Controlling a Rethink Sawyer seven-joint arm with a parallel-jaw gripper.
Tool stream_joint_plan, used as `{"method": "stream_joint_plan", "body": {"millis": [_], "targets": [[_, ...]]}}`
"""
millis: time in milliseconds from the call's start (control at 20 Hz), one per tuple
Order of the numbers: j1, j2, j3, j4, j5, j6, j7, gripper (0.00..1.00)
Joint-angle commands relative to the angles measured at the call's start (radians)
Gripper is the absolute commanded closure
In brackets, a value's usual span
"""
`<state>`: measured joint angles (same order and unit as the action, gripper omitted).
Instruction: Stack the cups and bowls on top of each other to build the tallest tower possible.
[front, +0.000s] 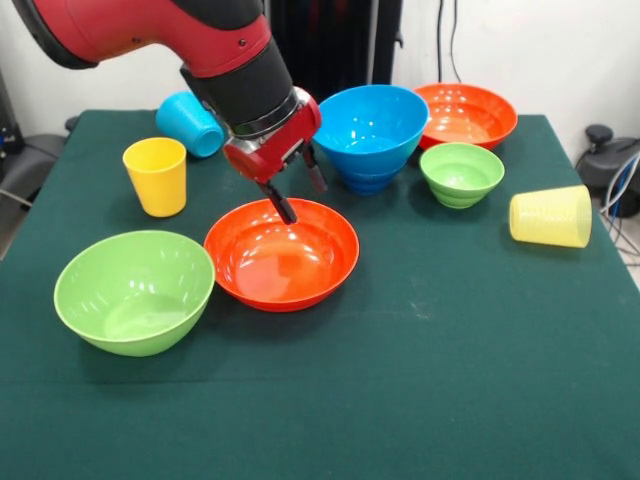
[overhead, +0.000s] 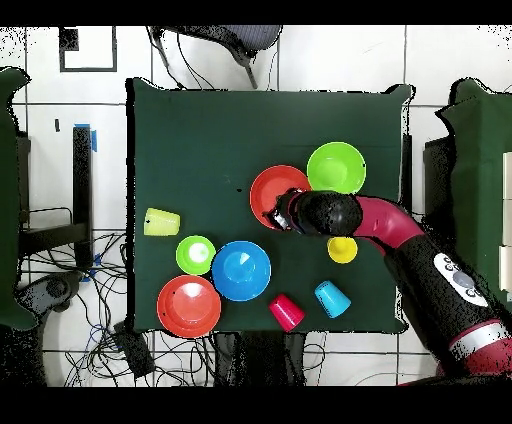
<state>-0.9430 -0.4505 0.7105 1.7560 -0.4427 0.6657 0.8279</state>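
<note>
dark green table (front: 450, 400), white tiled floor (overhead: 330, 60), cables (overhead: 95, 330), a chair (overhead: 215, 40) at its edge.

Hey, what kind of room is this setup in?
Probably a robotics lab: a red robot arm works over a green-covered table, with loose cables on a tiled floor beside it.
</note>
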Motion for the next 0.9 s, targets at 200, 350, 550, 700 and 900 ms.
{"method": "stream_joint_plan", "body": {"millis": [200, 350, 550, 700, 900], "targets": [[0.050, 0.057, -0.012, 0.003, 0.006, -0.072, 0.125, 0.00], [0.068, 0.093, -0.010, -0.009, 0.017, -0.119, 0.155, 0.00], [0.092, 0.112, -0.034, -0.016, -0.001, -0.165, 0.169, 0.00], [0.106, 0.122, -0.051, -0.023, -0.007, -0.199, 0.180, 0.00], [0.134, 0.143, -0.082, -0.042, -0.002, -0.219, 0.190, 0.00]]}}
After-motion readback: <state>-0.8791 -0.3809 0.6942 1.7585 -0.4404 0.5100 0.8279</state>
